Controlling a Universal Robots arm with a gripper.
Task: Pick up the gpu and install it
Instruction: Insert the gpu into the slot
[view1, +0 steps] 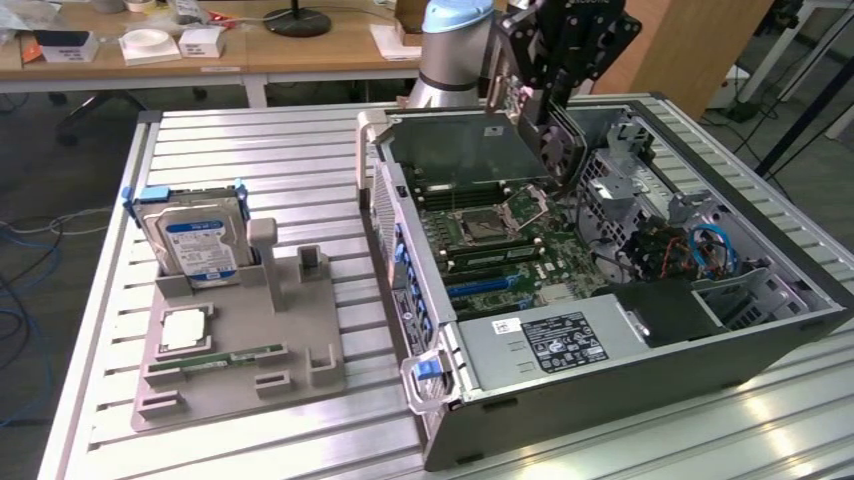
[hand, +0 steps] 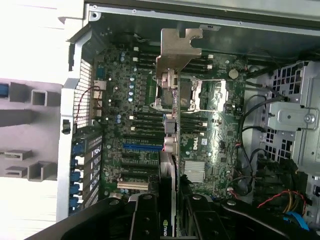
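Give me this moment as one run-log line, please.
gripper: shut on gpu | position: held above motherboard, over open computer case | installed: not yet

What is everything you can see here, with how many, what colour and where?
table: one, silver, slatted, under everything
computer case: one, black and grey, open, on the exterior view's right
motherboard: one, green, inside the case
power supply: one, silver with black label, in the case
tray: one, grey, on the exterior view's left
hard drive: one, blue-white label, upright in the tray
square chip: one, silver, flat on the tray
memory stick: one, green, flat on the tray
gpu: one, dark, silver bracket, above the motherboard
arm: one, grey-blue, behind the case
end effector: one, black, closed on the gpu
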